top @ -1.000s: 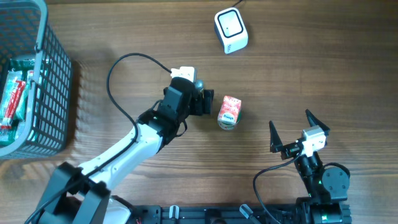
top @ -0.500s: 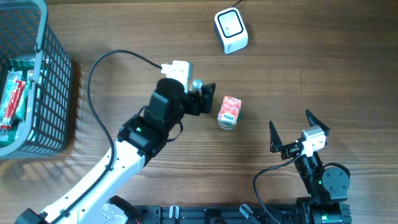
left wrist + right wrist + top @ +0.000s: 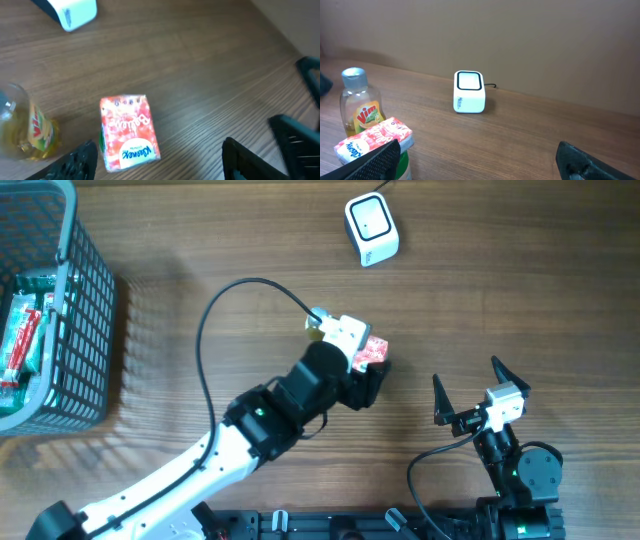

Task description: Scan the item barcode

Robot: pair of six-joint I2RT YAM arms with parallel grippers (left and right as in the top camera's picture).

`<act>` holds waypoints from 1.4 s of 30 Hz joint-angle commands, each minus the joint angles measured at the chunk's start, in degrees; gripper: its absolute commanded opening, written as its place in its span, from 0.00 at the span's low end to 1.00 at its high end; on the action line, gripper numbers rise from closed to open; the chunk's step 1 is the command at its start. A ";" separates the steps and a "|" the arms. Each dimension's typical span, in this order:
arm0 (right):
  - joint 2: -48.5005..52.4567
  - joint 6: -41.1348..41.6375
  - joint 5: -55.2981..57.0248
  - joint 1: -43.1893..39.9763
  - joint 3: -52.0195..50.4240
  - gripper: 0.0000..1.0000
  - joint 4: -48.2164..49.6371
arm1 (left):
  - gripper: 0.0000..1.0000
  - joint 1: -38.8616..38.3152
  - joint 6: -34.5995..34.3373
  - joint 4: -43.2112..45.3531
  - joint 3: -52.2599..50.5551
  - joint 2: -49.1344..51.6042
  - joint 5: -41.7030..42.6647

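A wood-grain table [image 3: 200, 240] fills the overhead view, and the right wrist view shows a plain beige wall [image 3: 520, 30] behind its far edge. The left gripper [image 3: 159, 147] hangs over a small red-and-white carton [image 3: 129, 134] that rests near the middle of the table. Its fingers [image 3: 80, 162] are spread to either side of the carton, neither visibly touching it. A small bottle of yellow liquid [image 3: 25, 127] stands just beside the carton. The white scanner [image 3: 371, 228] sits toward the far edge, well apart from both, with bare wood between. A grey mesh basket [image 3: 90, 330] holding packets occupies the left edge. The right gripper [image 3: 466, 377] sits near the front edge on the right, its fingers [image 3: 375, 160] spread wide and holding nothing, with open table around it.
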 commanded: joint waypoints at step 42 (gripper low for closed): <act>0.07 -0.31 -0.35 0.07 -0.07 1.00 0.17 | 0.49 -1.01 -1.16 6.93 0.68 16.79 -8.92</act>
